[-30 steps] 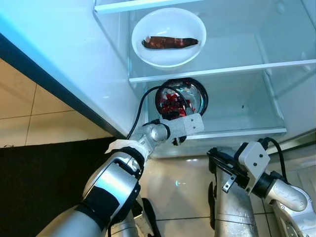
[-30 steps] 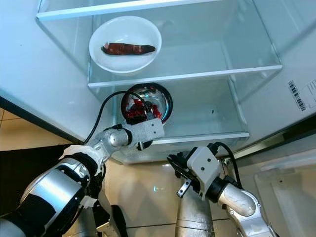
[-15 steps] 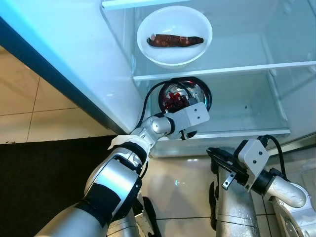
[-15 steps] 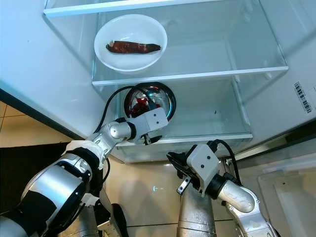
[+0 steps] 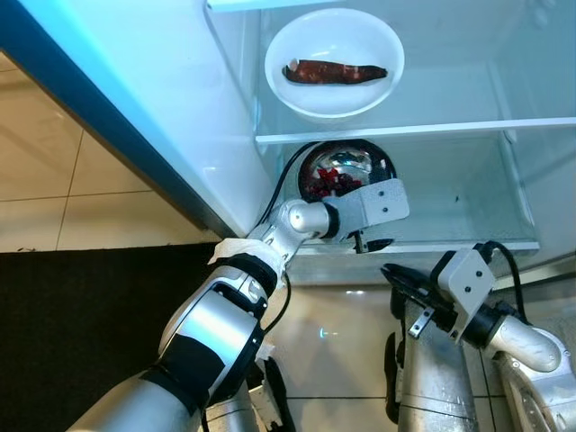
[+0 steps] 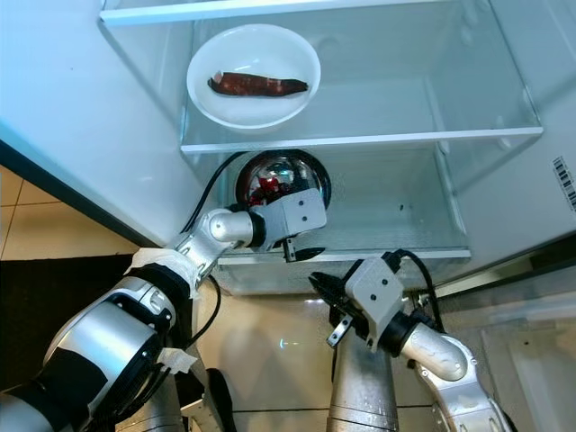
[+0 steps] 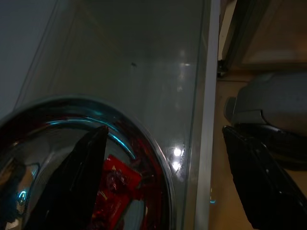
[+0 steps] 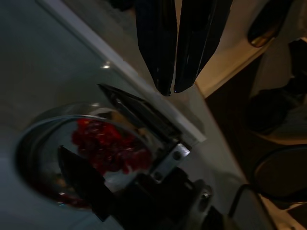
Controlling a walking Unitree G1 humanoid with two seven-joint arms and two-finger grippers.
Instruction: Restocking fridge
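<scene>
A steel bowl (image 5: 340, 171) of red pieces sits on the lower glass shelf (image 5: 468, 245) of the open fridge, at its left end. My left gripper (image 5: 362, 236) is open at the bowl's front right rim. In the left wrist view one finger (image 7: 79, 179) lies over the bowl (image 7: 144, 143) and the other finger (image 7: 259, 182) hangs outside the shelf's front edge. A white bowl (image 5: 335, 40) holding a dark reddish-brown piece of food (image 5: 333, 72) stands on the shelf above. My right gripper (image 5: 394, 273) is shut on nothing, low in front of the fridge.
The lower shelf has free room to the right of the steel bowl (image 6: 405, 202). The fridge's side wall (image 5: 153, 99) rises on the left. Beige floor tiles (image 5: 54, 180) and a dark mat (image 5: 72, 333) lie below, with my legs (image 5: 432, 378) under the right arm.
The camera has shifted, moving the fridge rightward in view. My left gripper has risen and moved to the right near the steel bowl's front rim. The bowl and right gripper stay put.
</scene>
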